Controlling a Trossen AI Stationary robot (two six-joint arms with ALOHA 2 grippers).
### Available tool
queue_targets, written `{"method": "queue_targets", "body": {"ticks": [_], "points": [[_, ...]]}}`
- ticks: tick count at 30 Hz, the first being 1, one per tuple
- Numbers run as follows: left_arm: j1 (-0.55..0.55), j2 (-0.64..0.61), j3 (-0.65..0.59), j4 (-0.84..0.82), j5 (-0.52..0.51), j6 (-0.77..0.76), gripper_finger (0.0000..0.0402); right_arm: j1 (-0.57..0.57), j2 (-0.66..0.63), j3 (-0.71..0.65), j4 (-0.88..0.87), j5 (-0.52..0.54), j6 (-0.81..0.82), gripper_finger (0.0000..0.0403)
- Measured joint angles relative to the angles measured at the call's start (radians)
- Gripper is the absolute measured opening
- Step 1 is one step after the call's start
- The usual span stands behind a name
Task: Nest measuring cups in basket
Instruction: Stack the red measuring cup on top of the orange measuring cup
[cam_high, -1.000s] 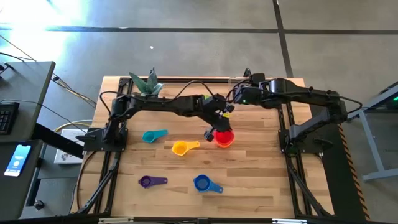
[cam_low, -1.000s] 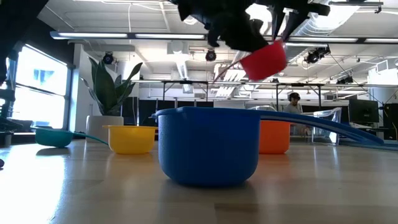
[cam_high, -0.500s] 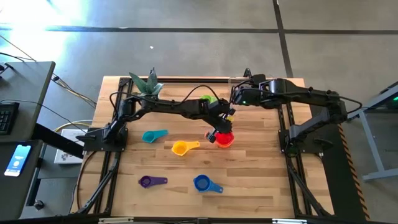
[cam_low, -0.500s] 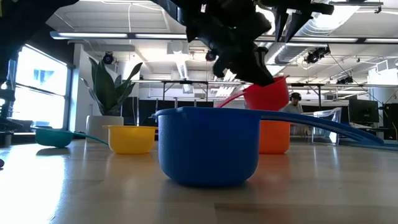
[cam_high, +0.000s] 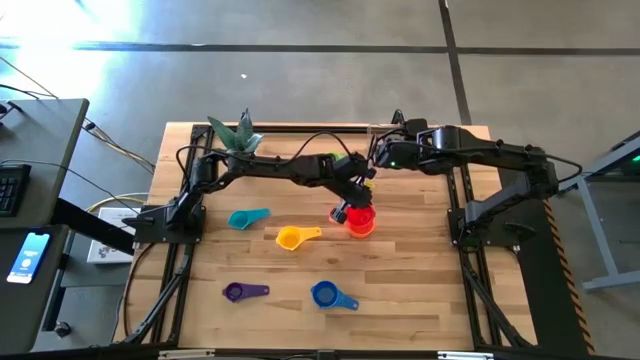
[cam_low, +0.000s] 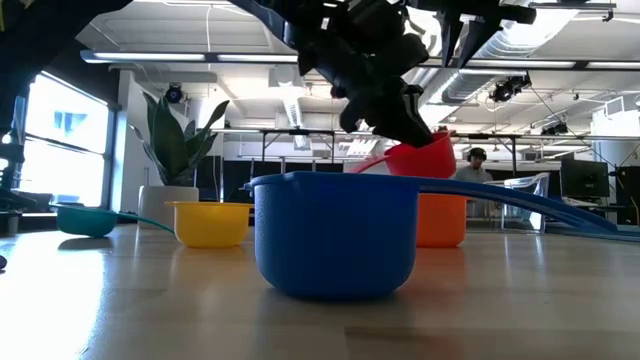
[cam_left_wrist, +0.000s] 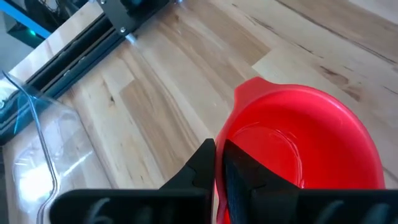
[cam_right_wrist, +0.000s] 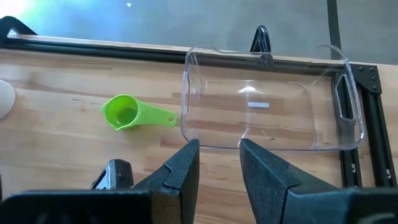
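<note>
Two dark jointed arms, looped black cables, matte black wedge-shaped fingers (cam_right_wrist: 186, 171), possibly a green light near one wrist

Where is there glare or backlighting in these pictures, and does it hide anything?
High view: sunlight washes out the floor at upper left, off the table. Low view: bright ceiling lights leave the left gripper a dark silhouette over the red cup. Right wrist view: reflections streak the clear basket, yet its outline reads.

You had a wooden table (cam_high: 400, 300) carrying teal (cam_high: 246, 218), yellow (cam_high: 294, 237), purple (cam_high: 240, 292) and blue (cam_high: 328, 295) cups mid-table, with the green cup (cam_right_wrist: 127, 112) and clear basket (cam_right_wrist: 267, 106) near its far edge.
</note>
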Motion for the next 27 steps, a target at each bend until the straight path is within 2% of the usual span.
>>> {"method": "queue_targets", "body": {"ticks": [16, 27], "points": [[-0.017, 0.032, -0.002, 0.001, -0.008, -0.001, 0.0008, 0.000, 0.000, 0.000, -0.006, -0.004, -0.002, 0.0108], [-0.024, 0.039, -0.004, -0.016, -0.059, 0.001, 0.0008, 0.000, -0.001, 0.001, -0.001, -0.004, -0.005, 0.0108]]}}
